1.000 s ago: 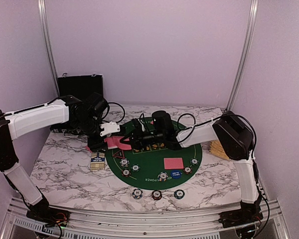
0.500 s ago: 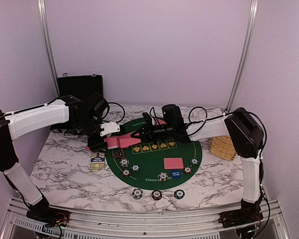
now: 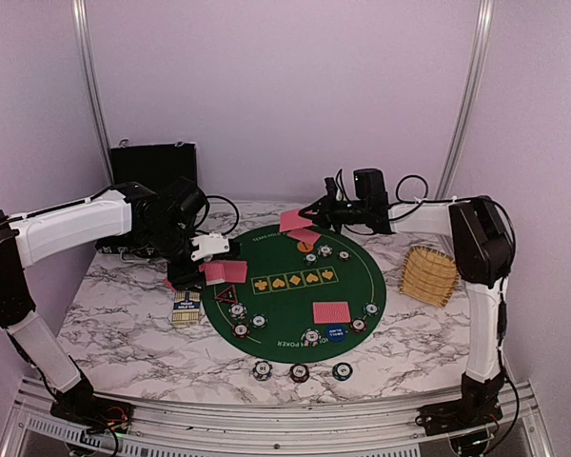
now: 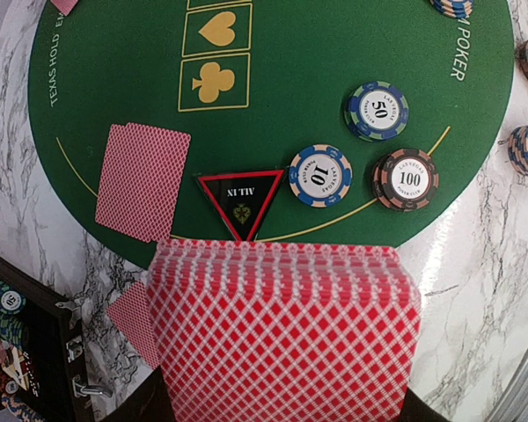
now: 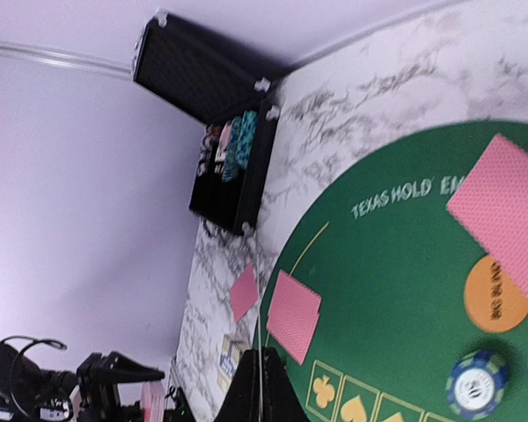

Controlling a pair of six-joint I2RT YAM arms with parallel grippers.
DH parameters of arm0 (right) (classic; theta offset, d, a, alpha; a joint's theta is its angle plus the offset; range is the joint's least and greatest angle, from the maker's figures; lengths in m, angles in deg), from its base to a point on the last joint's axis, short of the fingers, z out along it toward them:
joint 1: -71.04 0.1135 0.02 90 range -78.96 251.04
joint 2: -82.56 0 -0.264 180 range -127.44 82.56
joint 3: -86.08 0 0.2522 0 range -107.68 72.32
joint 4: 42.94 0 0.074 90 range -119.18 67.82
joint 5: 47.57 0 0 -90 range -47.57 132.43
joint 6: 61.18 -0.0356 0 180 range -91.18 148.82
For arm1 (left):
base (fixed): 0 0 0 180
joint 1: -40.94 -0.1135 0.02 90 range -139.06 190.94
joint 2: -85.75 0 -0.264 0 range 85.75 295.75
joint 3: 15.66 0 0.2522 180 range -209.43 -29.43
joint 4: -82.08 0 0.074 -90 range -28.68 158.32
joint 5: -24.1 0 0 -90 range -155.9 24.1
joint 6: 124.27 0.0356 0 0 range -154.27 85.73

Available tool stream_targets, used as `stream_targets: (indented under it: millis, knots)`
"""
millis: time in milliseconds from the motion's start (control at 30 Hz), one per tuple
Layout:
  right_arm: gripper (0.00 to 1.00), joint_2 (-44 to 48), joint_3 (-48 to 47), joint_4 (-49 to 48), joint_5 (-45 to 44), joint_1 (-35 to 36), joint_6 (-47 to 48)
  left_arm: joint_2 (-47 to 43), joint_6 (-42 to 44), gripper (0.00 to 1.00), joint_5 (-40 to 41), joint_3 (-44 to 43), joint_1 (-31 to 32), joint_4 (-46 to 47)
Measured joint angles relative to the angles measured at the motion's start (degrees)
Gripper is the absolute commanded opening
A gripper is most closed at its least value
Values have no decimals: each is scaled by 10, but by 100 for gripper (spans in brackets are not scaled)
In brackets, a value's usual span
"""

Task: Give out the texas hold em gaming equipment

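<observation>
Since a second ago the right arm has drawn back from the deck over the mat's left side to the far rim, taking one card with it. The left arm has stayed where it was.

The marble tabletop (image 3: 124,314) carries a round green mat (image 3: 285,307). A black hinged case (image 3: 154,157) stands open at the far left, and a tan slatted object (image 3: 430,274) lies off the mat on the right.

The left end effector (image 3: 216,264) pinches a deck (image 4: 282,334) of red-backed cards by its sides, slightly fanned, above the mat's left edge. The right end effector (image 3: 316,212) has its fingers pressed together on a held card (image 3: 295,221), which hangs tilted over the mat's far rim. The wrist view shows only a thin pale edge between the dark fingers.

Cards lie face down:
- a far card (image 5: 502,207) is on the mat near that rim;
- a near card (image 3: 331,311) is on the mat's right half;
- a left pair, overlapping, is on the mat;
- an outer card (image 4: 130,321) is on bare marble between the mat and the case.

A 50 chip (image 4: 377,111), a 10 chip (image 4: 320,175) and a 100 chip (image 4: 406,179) sit close together on the mat. A row of three chips (image 3: 300,371) lies off the mat at the near edge.

The orange disc (image 5: 497,294) touches the far card, and the blue disc (image 3: 334,332) lies just below the near card. The red-rimmed black triangle (image 4: 241,195), marked ALL IN, lies flat between the left pair and the 10 chip.
</observation>
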Motion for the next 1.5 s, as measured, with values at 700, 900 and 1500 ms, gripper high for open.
stream_targets:
  millis: [700,900,1500]
  knots:
    - [24,-205,-233,148,-92,-41,67,0,0,0,-1,0,0,0]
    - [43,-206,-245,176,-112,-41,91,0,0,0,-2,0,0,0]
    - [82,-89,-194,258,-216,-40,177,0,0,0,-2,0,0,0]
